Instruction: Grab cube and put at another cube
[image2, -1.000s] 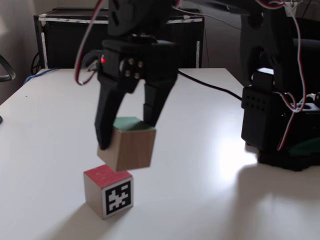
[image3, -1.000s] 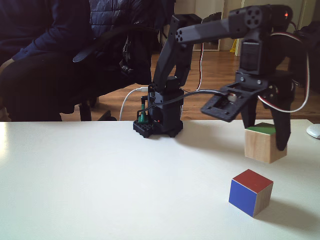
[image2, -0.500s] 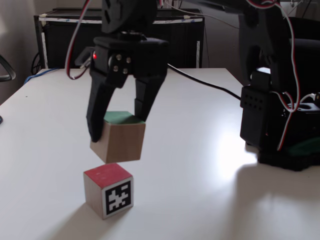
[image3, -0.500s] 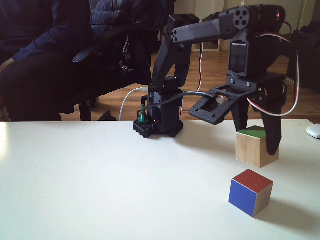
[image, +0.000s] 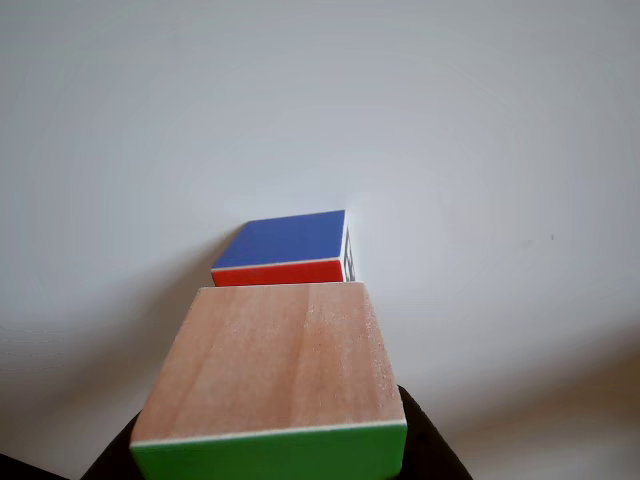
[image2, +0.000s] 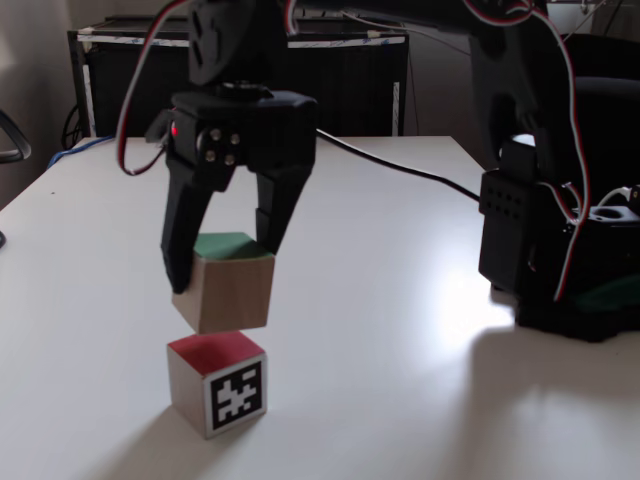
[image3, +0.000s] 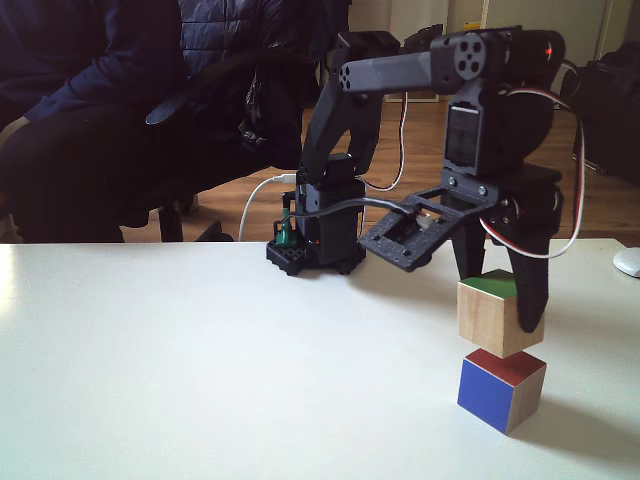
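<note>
A: The gripper (image2: 222, 262) has the cube (image2: 224, 292) clamped between its fingers, green face up and bare wood to the side, hanging just above another cube (image2: 218, 384).

B: In a fixed view the cube (image3: 490, 316) sits almost on the red top of another cube (image3: 502, 388); whether they touch is hard to call, perhaps at one corner.

A: So the grab is done and the carry looks nearly done. What seems left is lowering it flat and letting go.

B: The other view has the cube (image: 272, 380) overlapping the blue-and-red one (image: 283, 248), slightly offset, so alignment may need a nudge.

A: It also hangs a bit tilted, so it could slide off an edge on release.

B: Plenty of bare table (image2: 380, 330) around the stack. The arm's base (image2: 555, 250) stands well apart.
</note>
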